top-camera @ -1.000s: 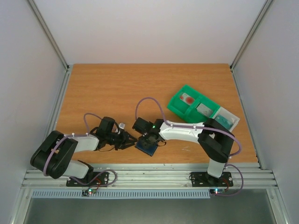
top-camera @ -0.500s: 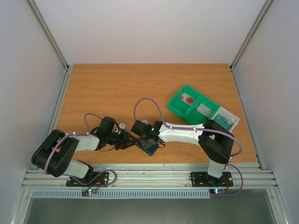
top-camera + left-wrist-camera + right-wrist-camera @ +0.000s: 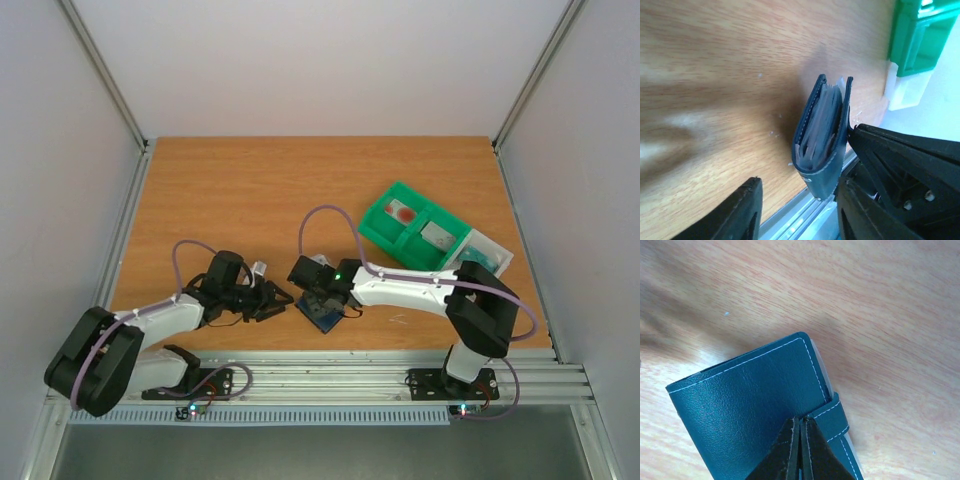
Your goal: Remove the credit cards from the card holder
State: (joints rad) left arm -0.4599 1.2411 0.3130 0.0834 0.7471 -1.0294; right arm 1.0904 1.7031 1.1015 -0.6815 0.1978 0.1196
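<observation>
Slate-blue bifold card holder (image 3: 322, 314) lies lower centre of the overhead frame, near the front edge of the wooden table (image 3: 230, 200). It gapes slightly, with greyish thin cards (image 3: 821, 122) tucked inside. The right gripper (image 3: 800, 432) is pressed together, tips on the holder's cover by the closure strap (image 3: 832, 415). The left gripper (image 3: 797, 212) is spread, holder's end just beyond its fingertips. Green compartmented plastic tray (image 3: 385, 238) upper right holds a whitish red-blotched card (image 3: 403, 211).

A wooden table (image 3: 250, 200) with warm orange-brown grain sits inside a booth of plain white walls (image 3: 320, 60). Slanted aluminium posts (image 3: 103, 75) run up from the back corners. Ribbed aluminium rails (image 3: 320, 378) edge the near side. The light is soft and even.
</observation>
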